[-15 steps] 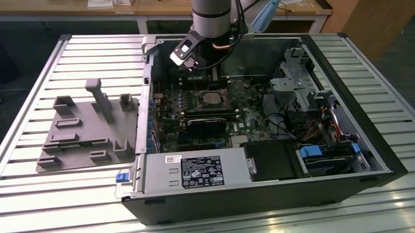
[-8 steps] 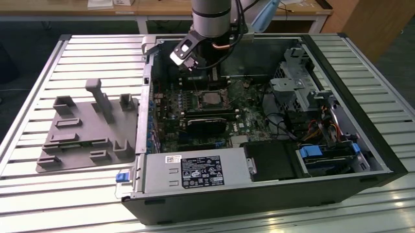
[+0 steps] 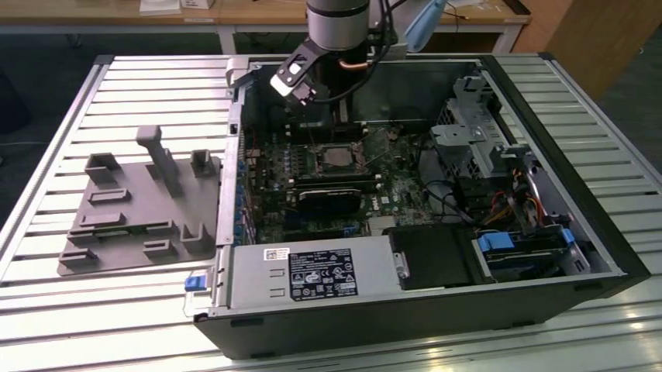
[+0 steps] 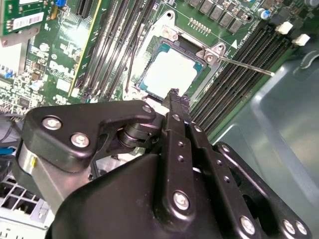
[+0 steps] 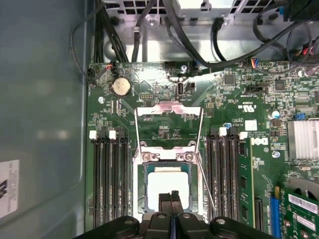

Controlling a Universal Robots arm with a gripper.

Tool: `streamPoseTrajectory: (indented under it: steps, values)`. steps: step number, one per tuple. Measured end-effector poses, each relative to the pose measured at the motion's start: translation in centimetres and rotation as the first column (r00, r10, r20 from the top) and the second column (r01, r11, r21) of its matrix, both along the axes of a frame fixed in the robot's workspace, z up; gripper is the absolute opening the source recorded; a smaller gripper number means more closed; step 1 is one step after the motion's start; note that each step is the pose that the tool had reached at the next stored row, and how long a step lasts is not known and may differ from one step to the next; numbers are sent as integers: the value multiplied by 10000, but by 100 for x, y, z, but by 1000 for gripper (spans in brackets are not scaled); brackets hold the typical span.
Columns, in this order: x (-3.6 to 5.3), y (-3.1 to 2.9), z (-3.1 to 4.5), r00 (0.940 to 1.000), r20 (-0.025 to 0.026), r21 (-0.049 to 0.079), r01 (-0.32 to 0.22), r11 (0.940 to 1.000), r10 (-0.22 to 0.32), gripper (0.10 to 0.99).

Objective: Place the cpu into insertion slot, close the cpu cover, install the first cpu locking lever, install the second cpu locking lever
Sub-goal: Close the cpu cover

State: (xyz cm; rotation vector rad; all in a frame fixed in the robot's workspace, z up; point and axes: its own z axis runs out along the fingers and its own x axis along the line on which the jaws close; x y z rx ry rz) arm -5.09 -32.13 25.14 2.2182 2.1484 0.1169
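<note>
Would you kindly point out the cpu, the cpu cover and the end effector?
cpu (image 5: 169,180), first wrist view, pale metal surface.
cpu cover (image 5: 169,108), first wrist view, silvery bar of open frame.
end effector (image 5: 171,194), first wrist view, between its fingertips.

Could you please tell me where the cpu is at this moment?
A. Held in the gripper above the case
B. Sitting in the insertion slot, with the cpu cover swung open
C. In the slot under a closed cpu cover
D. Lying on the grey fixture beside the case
B: in the first wrist view the pale cpu lies inside the insertion slot, and the cpu cover is swung open at a slant beyond it, with the gripper closed at the chip's edge.
</note>
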Motion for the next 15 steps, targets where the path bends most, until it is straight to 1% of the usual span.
streamPoseTrajectory:
  steps: [3, 9, 11, 15]
  values:
    - [0, 0, 55, 10000, 0, 0, 0, 10000, 0, 102]
    - [4, 0, 57, 10000, 0, 0, -2, 10000, 2, 102]
    - [26, 0, 58, 10000, -1, -1, -1, 10000, 1, 102]
    - [112, 0, 57, 10000, -5, 1, 0, 10000, 0, 102]
